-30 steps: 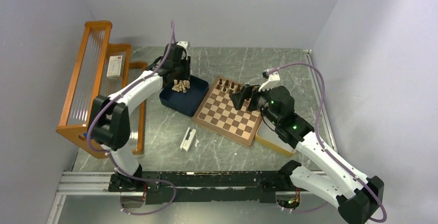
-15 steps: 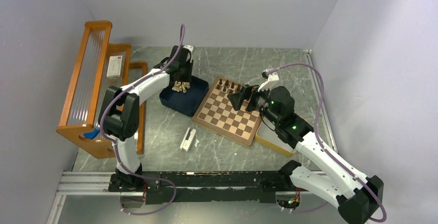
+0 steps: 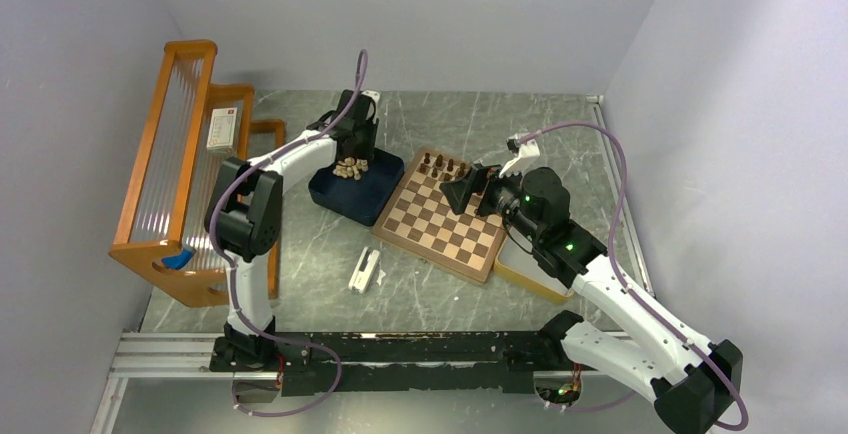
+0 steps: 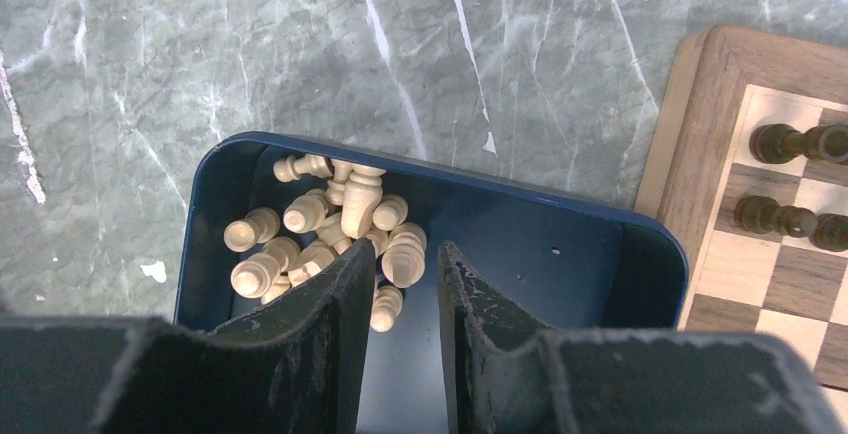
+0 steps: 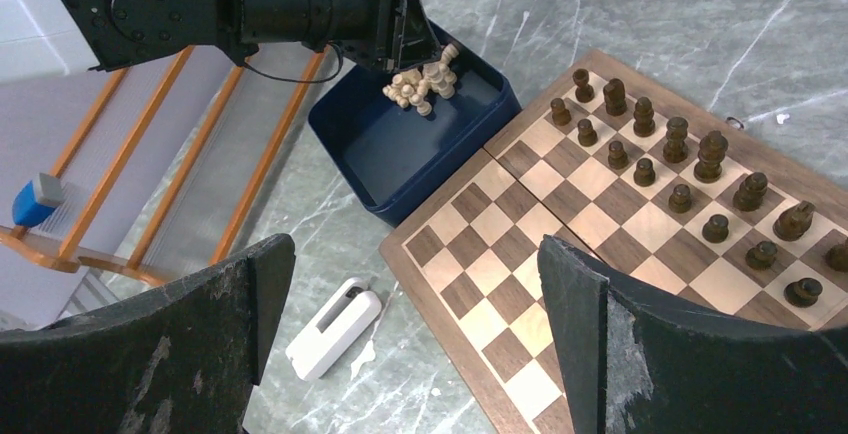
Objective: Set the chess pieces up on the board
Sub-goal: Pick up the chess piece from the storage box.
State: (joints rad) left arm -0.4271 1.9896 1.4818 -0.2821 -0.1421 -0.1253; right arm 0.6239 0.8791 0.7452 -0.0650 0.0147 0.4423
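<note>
Left end effector [image 4: 404, 257]: narrow gap, pale chess pieces [image 4: 300, 216] at tips; grip unclear. Right end effector [image 5: 415, 249]: spread wide, board [image 5: 500, 289] beneath.

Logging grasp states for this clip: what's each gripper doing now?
Left gripper: jaws narrow, at the pale pieces; grip cannot be told.
Right gripper: open, empty.

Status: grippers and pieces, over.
Left gripper slightly open over pale pieces in blue tray. Right gripper wide open above board. Dark pieces on far rows. White device near board.
</note>
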